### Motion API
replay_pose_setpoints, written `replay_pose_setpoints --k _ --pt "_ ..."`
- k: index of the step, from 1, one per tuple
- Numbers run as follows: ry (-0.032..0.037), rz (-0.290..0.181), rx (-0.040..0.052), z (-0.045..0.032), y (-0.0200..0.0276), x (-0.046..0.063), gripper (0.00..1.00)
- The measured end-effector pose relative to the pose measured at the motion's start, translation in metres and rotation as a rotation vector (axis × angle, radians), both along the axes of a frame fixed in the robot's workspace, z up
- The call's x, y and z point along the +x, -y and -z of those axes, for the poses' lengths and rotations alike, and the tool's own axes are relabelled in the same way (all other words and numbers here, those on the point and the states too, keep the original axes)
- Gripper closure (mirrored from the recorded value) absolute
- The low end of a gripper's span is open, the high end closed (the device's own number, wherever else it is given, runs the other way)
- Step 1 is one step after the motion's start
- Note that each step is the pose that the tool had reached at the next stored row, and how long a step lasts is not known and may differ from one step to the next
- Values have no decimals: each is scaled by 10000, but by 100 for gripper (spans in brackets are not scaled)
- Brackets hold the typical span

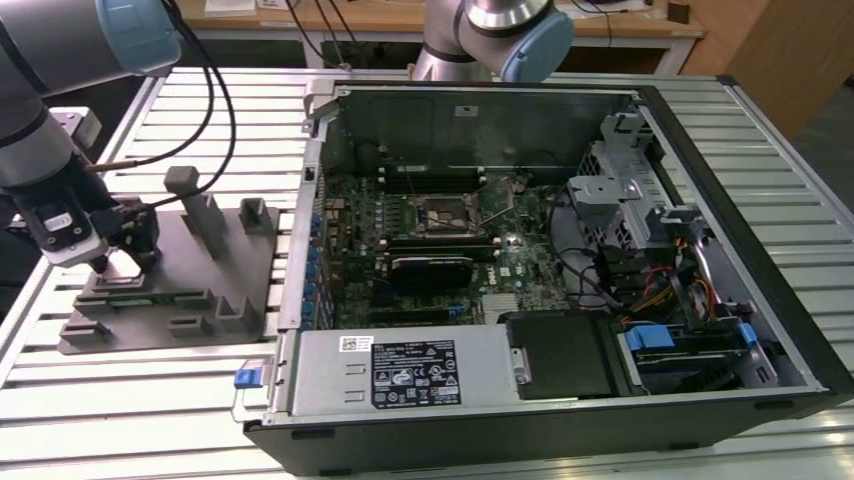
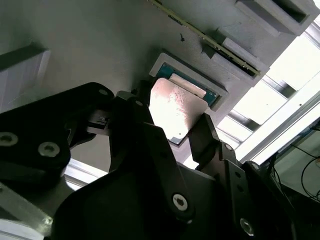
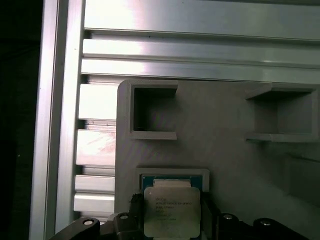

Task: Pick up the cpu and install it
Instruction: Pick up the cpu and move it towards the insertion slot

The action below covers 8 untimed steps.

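Since the slatted aluminium table (image 1: 747,120) takes up most of the exterior view, I'll start there. It carries an open computer case (image 1: 534,435) lying on its side, across the middle and the exterior view's right. Inside the case you can see the green motherboard (image 1: 527,255), with the square black socket (image 1: 441,215) in its metal frame roughly in the middle of the board. There's also a silver power supply box (image 1: 400,370) along the near edge.

The arm (image 1: 40,110) comes in from the exterior view's upper left and reaches down over a grey fixture plate (image 1: 160,330). That plate sits on the table just beside the case, on the exterior view's left, and has a few upright posts (image 1: 200,215) on it. A long thin board (image 2: 215,42) stands on edge in one of the fixture's slots.

The gripper (image 1: 114,262) is down at the plate's far-left part. In both wrist views its black fingers (image 2: 131,117) are pressed against opposite sides of the cpu (image 3: 171,210), so it's pinching the chip. The cpu's (image 2: 172,110) silvery top faces the cameras, and it sits right at the little square pocket (image 3: 172,178) with the blue-green rim. It overlaps the pocket's edge, with a strip of that rim showing past one side. Can't honestly tell if it's touching the pocket floor or a hair above it.
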State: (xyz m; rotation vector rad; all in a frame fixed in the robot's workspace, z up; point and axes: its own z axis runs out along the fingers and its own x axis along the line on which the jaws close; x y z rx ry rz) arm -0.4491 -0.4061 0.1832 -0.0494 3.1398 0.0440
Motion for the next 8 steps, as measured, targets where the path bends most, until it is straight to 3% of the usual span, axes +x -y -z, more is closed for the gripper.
replay_pose_setpoints --k 8 --pt "4 0 2 -94 0 0 46"
